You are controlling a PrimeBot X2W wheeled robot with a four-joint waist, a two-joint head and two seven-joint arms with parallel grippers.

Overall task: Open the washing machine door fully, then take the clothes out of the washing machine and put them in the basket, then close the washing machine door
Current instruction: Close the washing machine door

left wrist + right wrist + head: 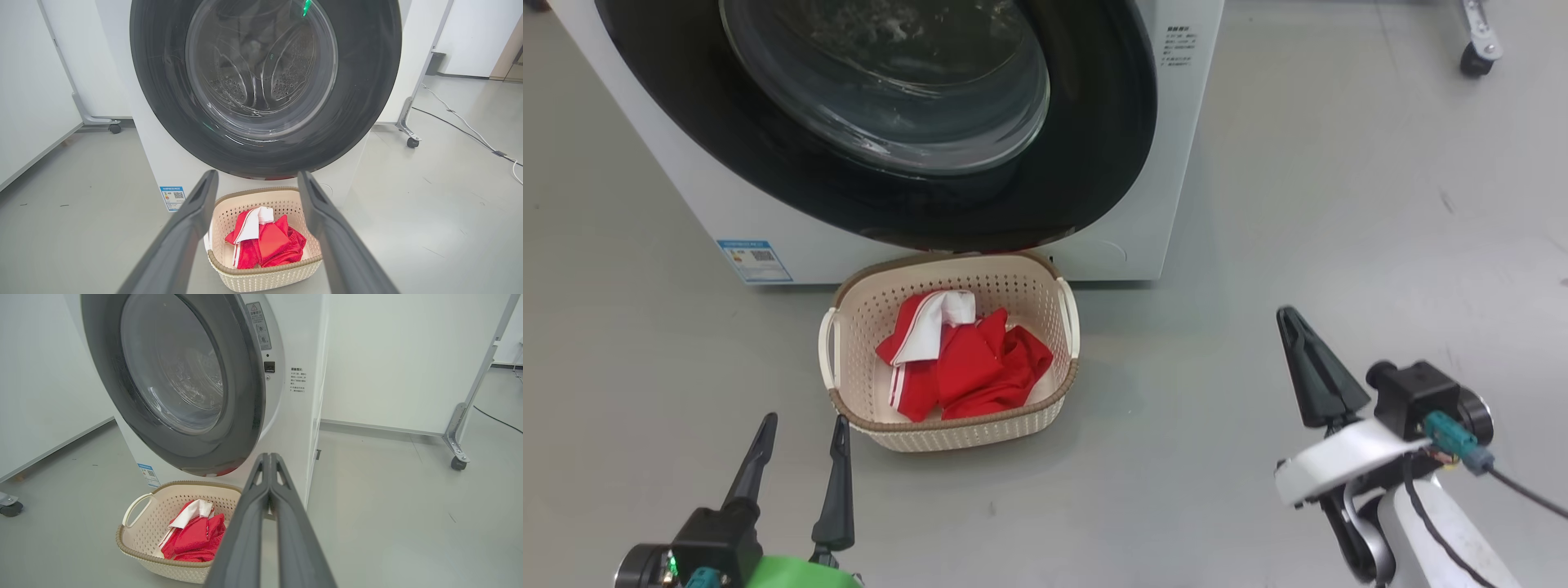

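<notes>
From the head camera, you look down on a white washing machine [727, 212] standing on a grey floor [1298, 204]. Its round door [1094, 139], black-rimmed with a bulging glass centre, stands ajar, swung partly out from the front. A small blue label [755, 260] sits at the machine's lower left corner. Just in front of the machine, below the door, stands a cream basket [956, 425]. The red clothes [980, 371] with white trim lie bunched inside it. Your left gripper [805, 418] is at the lower left, just beside the basket's near corner, with its two fingers spread wide and nothing between them. Your right gripper [1289, 318] is at the lower right, well apart from the basket, with its fingers pressed together into one point and holding nothing. From the left wrist camera, the two spread fingers frame the basket with the clothes in it. The door rises behind the basket, and a steel drum [261, 77] shows through the glass. From the right wrist camera, the fingers rise tip against tip. The basket sits to their lower left with the clothes inside, and the door is seen at an angle on the machine's front. A wheeled stand leg [457, 453] is on the floor at the far right.
</notes>
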